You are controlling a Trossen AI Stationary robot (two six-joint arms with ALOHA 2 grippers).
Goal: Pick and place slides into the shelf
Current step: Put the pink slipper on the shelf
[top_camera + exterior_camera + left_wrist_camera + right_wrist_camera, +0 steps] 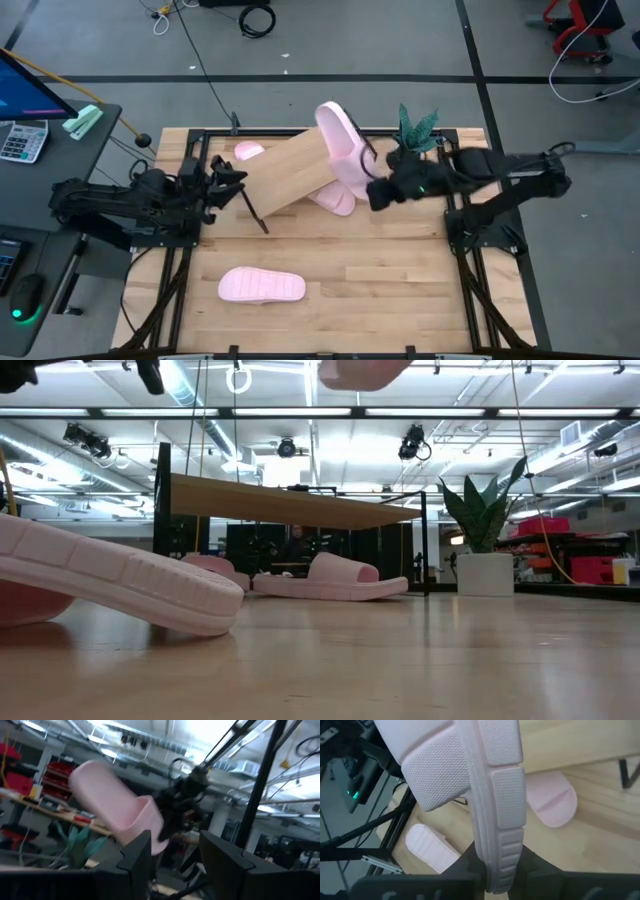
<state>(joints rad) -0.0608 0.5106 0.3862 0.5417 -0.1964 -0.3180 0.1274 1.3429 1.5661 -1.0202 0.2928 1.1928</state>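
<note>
Shelf (290,175) is standing tilted at the centre of the table (400,290), its slanted board facing up so that slides can rest on it; no slide is lying on the board yet. You are holding one slide (343,140) aloft at the board's 2 o'clock edge, above the table, because it is waiting for placement. The right gripper (377,190) is clamping this slide by its sole edge, jaws closed on the rubber, as the right wrist view confirms. A second slide (262,286) is lying flat at the table's 7 o'clock. A third (335,197) is resting beneath the held one, partly under the board. A fourth (248,151) is showing at the board's 10 o'clock. The left gripper (228,183) is waiting at the shelf's 9 o'clock with its fingers parted and empty.
</note>
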